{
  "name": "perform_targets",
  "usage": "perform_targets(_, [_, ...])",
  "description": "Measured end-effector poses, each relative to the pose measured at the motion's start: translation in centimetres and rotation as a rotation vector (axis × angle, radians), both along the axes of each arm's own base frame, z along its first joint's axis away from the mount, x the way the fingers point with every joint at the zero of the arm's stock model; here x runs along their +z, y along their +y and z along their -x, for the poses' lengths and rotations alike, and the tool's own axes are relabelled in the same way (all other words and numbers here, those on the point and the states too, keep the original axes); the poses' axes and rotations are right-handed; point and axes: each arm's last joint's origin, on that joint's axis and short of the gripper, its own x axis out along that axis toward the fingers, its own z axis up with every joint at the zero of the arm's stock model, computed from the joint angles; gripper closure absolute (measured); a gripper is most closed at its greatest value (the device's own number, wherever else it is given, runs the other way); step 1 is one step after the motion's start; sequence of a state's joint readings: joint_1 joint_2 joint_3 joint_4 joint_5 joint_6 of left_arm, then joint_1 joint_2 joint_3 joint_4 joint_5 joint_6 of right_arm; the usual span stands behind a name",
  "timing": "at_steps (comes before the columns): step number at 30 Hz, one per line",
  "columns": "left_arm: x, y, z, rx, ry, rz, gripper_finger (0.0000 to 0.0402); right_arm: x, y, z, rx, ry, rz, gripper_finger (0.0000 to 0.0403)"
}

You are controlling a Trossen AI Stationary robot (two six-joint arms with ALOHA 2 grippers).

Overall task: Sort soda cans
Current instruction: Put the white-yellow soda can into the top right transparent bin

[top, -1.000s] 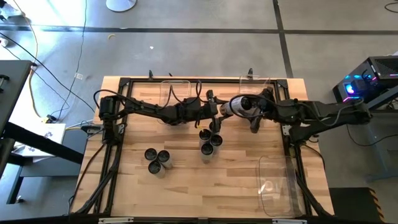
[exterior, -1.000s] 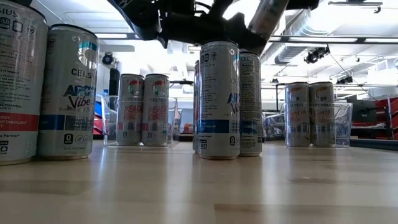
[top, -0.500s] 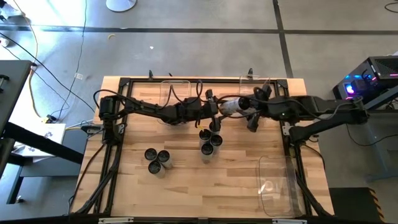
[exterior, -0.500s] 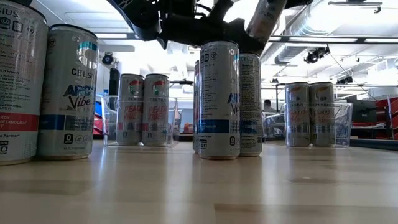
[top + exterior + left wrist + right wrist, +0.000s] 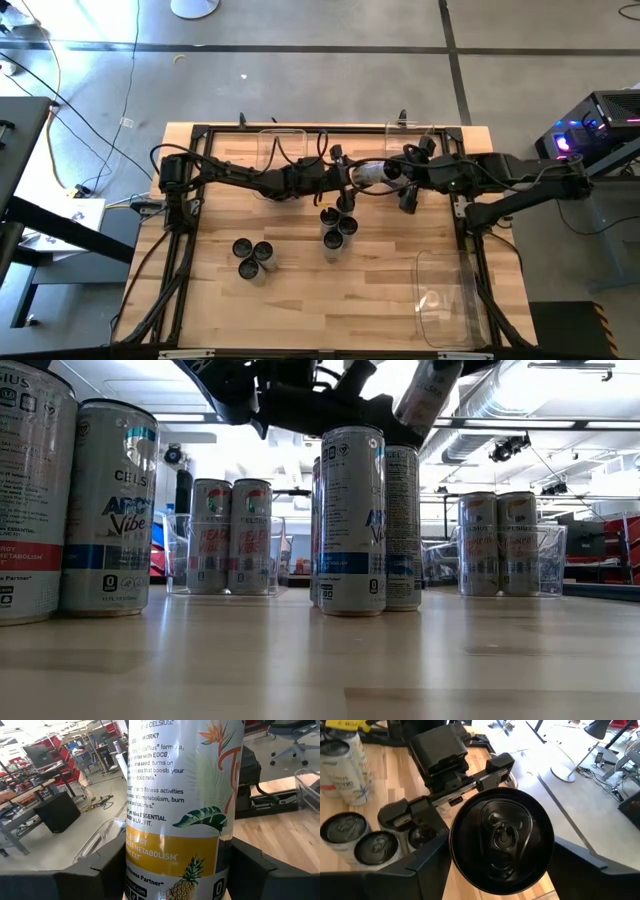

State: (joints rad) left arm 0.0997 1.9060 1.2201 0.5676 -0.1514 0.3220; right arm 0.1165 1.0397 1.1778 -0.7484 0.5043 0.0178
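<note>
From above we saw both grippers meet over the middle of the wooden table (image 5: 300, 300): the left gripper (image 5: 347, 177) and the right gripper (image 5: 392, 172) each closed on the same tilted can (image 5: 368, 173), held in the air. Only the left wrist view showed its glossy label, with a pineapple and a yellow band, between the two dark fingers (image 5: 85, 870). The right wrist view showed its dark round top (image 5: 501, 840). Below stood a cluster of upright cans (image 5: 336, 228), and three more cans (image 5: 252, 254) nearer the left. Clear plastic bins (image 5: 222, 555) at the back held cans.
</note>
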Motion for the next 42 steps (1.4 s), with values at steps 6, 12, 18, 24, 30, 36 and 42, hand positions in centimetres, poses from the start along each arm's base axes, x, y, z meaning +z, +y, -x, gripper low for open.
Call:
perform_targets(6, [-0.2,0.2,0.0,0.000,0.032,-0.035,0.0160,-0.4,-0.3,0.2,-0.006,0.049,-0.002,0.0125])
perform_targets(12, [-0.4,0.2,0.1,-0.003,0.050,-0.040,0.0160,-0.8,-1.2,0.3,0.022,0.097,-0.069,0.0102])
perform_targets(18, [-0.3,0.2,0.1,-0.002,0.046,-0.041,0.0160,-0.9,-1.8,0.1,0.037,0.110,-0.083,0.0088])
perform_targets(24, [-0.4,0.2,0.1,0.003,0.063,-0.040,0.0160,-0.9,-1.9,-0.2,0.081,0.133,0.010,0.0087])
perform_targets(30, [-0.4,0.2,0.1,0.007,0.067,-0.040,0.0160,-0.9,-1.9,-0.2,0.073,0.124,0.014,0.0092])
perform_targets(36, [-0.5,0.2,0.1,0.009,0.072,-0.040,0.0160,-1.0,-1.9,-0.4,0.072,0.127,0.008,0.0115])
perform_targets(42, [-0.5,0.3,0.1,0.015,0.076,-0.039,0.0145,-1.0,-1.9,-0.4,0.066,0.118,-0.012,0.0161])
